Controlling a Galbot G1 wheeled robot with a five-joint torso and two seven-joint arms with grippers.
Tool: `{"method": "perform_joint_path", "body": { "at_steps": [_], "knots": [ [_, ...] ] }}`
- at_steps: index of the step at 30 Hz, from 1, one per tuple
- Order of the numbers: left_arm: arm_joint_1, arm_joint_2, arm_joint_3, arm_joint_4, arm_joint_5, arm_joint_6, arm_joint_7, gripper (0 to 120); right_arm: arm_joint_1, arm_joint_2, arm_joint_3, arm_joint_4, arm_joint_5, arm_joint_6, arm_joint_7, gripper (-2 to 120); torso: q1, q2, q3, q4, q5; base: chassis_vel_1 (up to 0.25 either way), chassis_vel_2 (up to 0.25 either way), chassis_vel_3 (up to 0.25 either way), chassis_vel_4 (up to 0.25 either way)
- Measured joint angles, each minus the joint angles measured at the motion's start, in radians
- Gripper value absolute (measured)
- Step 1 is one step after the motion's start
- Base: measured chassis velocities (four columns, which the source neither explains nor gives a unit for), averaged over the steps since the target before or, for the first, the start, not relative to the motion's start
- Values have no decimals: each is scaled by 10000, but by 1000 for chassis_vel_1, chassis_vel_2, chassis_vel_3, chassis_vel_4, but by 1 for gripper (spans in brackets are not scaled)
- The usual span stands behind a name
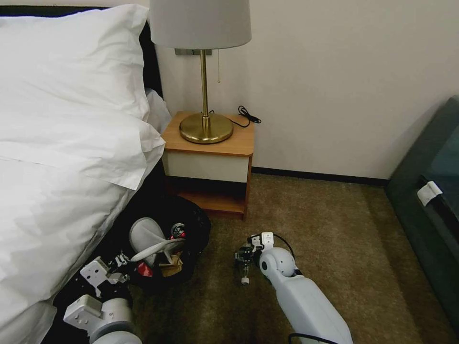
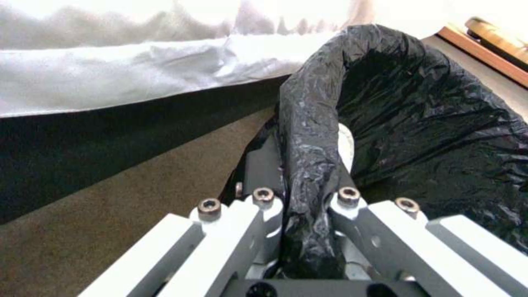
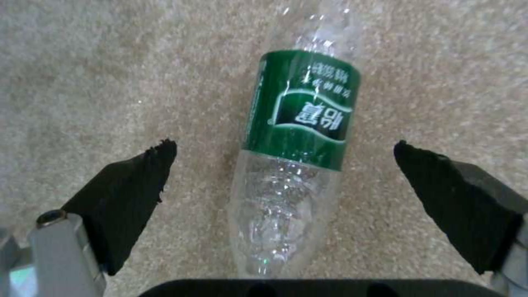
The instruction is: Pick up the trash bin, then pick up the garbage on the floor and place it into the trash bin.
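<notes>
The trash bin (image 1: 191, 224) sits low beside the bed (image 1: 57, 191), just in front of the wooden nightstand (image 1: 210, 162) and on the bed side of it, its crinkled black bag folded over the rim. Inside it lie a white slipper (image 1: 150, 239), a red can (image 1: 178, 231) and some brown paper (image 1: 171, 265). The left gripper (image 2: 308, 198) is at the rim on the side of the bin away from the nightstand, and its fingers (image 2: 264, 165) are closed on the bag-covered rim, one outside the wall and one inside, with the black plastic bunched between them. Out on the carpet (image 1: 334, 229), in front of the nightstand and on the side of the bin away from the bed, the right gripper (image 3: 283, 148) hovers low over a clear plastic bottle (image 3: 294, 165) with a green label. The bottle lies flat on the carpet, its white cap (image 1: 245, 281) pointing away from the nightstand. The right gripper's black pads (image 3: 135, 194) are spread wide, one on each side of the bottle and apart from it. A brass lamp (image 1: 205, 125) stands on the nightstand.
</notes>
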Motion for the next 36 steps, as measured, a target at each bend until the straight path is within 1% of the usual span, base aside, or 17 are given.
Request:
{"method": "perform_joint_path", "body": {
  "at_steps": [9,14,16,17,19,20,22,23,24,25,26,29,30,32,33,34,36],
  "knots": [
    [-24,21,-24,12,-27,-3,0,4,442,550,277,-1061,-627,112,-499,100,0,0,1,0,0,0,0,0,0],
    [-42,32,-64,46,-46,-10,0,4,741,779,409,-1595,-901,442,-630,100,0,0,0,1,0,0,0,0,0],
    [-51,35,-68,79,-52,-14,2,4,919,883,511,-1944,-1094,677,-728,91,1,0,0,1,1,0,0,0,0],
    [-51,35,-68,79,-52,-14,2,4,919,883,511,-1944,-1094,677,-728,91,1,0,0,1,1,0,0,0,0],
    [-59,42,-82,85,-58,-15,3,4,963,886,555,-2121,-1199,768,-769,79,0,0,1,0,1,0,0,0,0],
    [-59,42,-82,85,-58,-15,3,4,963,886,555,-2121,-1199,768,-769,79,0,0,1,0,1,0,0,0,0],
    [-61,45,-89,88,-61,-16,6,4,972,828,579,-2167,-1235,819,-788,71,0,0,0,0,1,0,0,0,0],
    [-61,45,-89,88,-61,-16,6,4,972,828,579,-2167,-1235,819,-788,71,0,0,0,0,1,0,0,0,0],
    [-63,44,-87,94,-61,-16,7,4,965,769,587,-2162,-1235,823,-791,63,0,0,0,0,1,0,0,0,0],
    [-65,39,-73,102,-60,-16,7,4,934,706,592,-2124,-1227,824,-794,58,0,0,0,0,1,0,0,0,0],
    [-65,39,-73,102,-60,-16,7,4,934,706,592,-2124,-1227,824,-794,58,0,0,0,0,1,0,0,0,0],
    [-53,32,-46,106,-53,-16,11,4,792,582,584,-2015,-1235,834,-823,42,0,1,-1,0,2,0,0,0,0],
    [-53,32,-46,106,-53,-16,11,4,792,582,584,-2015,-1235,834,-823,42,0,1,-1,0,2,0,0,0,0],
    [-33,31,-41,105,-43,-16,11,4,614,447,537,-1816,-1241,839,-848,31,0,1,-1,1,2,0,0,0,0],
    [-33,31,-41,105,-43,-16,11,4,614,447,537,-1816,-1241,839,-848,31,0,1,-1,1,2,0,0,0,0],
    [-17,31,-40,98,-37,-16,11,4,484,317,496,-1574,-1152,826,-847,26,0,1,-1,1,3,0,0,0,0],
    [-12,31,-40,94,-34,-16,11,4,432,259,481,-1452,-1096,804,-839,25,0,1,-1,0,2,0,0,0,0]
  ]
}}
